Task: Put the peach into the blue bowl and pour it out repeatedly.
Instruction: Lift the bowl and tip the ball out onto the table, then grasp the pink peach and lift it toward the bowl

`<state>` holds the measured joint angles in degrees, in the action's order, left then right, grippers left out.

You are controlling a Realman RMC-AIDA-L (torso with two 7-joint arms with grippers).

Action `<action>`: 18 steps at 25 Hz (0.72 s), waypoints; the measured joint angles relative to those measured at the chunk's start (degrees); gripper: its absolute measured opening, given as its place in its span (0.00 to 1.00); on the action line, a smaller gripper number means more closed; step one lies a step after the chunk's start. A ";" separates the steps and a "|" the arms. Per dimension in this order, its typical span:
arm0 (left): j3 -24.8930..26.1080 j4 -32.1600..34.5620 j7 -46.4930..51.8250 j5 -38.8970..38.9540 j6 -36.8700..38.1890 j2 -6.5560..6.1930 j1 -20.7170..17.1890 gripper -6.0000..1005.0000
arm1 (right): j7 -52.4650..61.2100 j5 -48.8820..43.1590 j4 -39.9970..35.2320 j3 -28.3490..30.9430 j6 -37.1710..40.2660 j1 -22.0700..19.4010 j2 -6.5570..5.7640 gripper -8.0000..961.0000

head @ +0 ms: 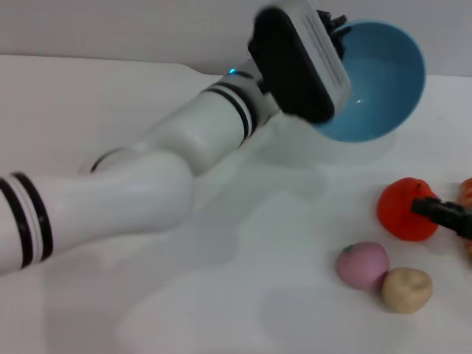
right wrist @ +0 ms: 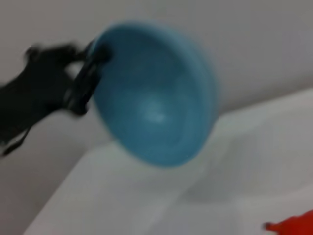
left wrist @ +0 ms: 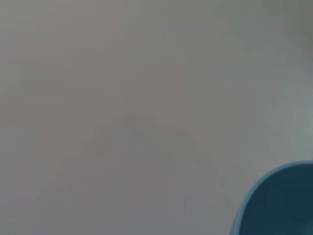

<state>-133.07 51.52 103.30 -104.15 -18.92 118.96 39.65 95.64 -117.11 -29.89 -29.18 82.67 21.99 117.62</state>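
Observation:
My left gripper (head: 335, 28) is shut on the rim of the blue bowl (head: 383, 81) and holds it raised above the table's far side. The bowl is tipped on its side, opening toward me, with nothing inside. The right wrist view shows the same bowl (right wrist: 156, 98) with the left gripper (right wrist: 90, 61) clamped on its edge. In the left wrist view a slice of the bowl (left wrist: 279, 205) shows. The pink peach (head: 362, 264) lies on the white table at the front right, below the bowl. My right gripper (head: 435, 210) reaches in from the right edge, beside the red-orange fruit.
A red-orange fruit (head: 404, 210) sits right of centre, and its edge (right wrist: 293, 226) shows in the right wrist view. A beige lumpy potato-like thing (head: 406, 289) touches the peach's right side. My white left arm (head: 147, 184) crosses the table's left half.

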 joint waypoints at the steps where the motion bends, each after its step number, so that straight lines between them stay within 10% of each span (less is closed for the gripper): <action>1: 1.26 -0.41 1.87 1.79 1.83 -0.11 0.60 0.00 | 0.97 -1.68 -0.21 -0.08 0.01 1.20 0.09 0.35; 7: 9.56 -2.12 10.10 4.68 12.38 -0.30 1.60 0.00 | 9.23 -11.49 -0.53 -2.54 -0.37 7.58 0.36 0.34; 18: 9.68 -4.07 11.19 4.95 12.67 -0.03 2.12 0.00 | 17.44 -20.28 -0.54 -7.43 -2.27 9.69 0.49 0.33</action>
<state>-123.39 47.45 114.49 -99.20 -6.25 118.92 41.77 113.08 -137.39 -30.42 -36.61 80.41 31.68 118.11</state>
